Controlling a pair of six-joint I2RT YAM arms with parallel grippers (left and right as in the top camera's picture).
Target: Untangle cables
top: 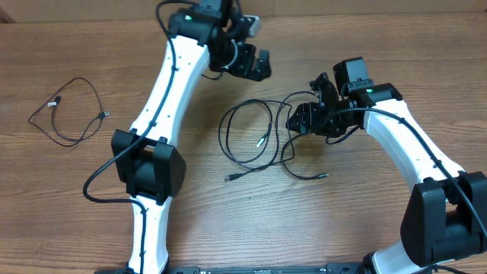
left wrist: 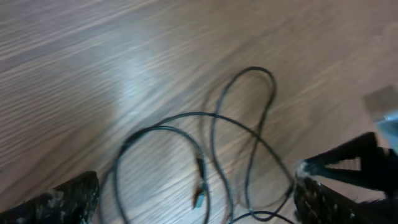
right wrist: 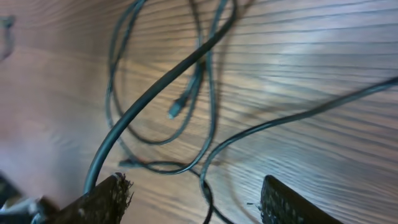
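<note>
Far left on the table (top: 380, 46), only overhead shows a separate cable (top: 97, 94); both jaws gape.

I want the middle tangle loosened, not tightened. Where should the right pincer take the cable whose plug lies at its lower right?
Probably just behind the plug, coming from straight above: that last stretch of cable lies flat and nearly straight, crossing nothing, clear of the loops.

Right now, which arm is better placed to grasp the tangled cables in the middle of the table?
Right. The right end effector, open, is just beside the tangled cables, one strand passing close to its finger. The left end effector, also open, is farther away, beyond the tangle.
</note>
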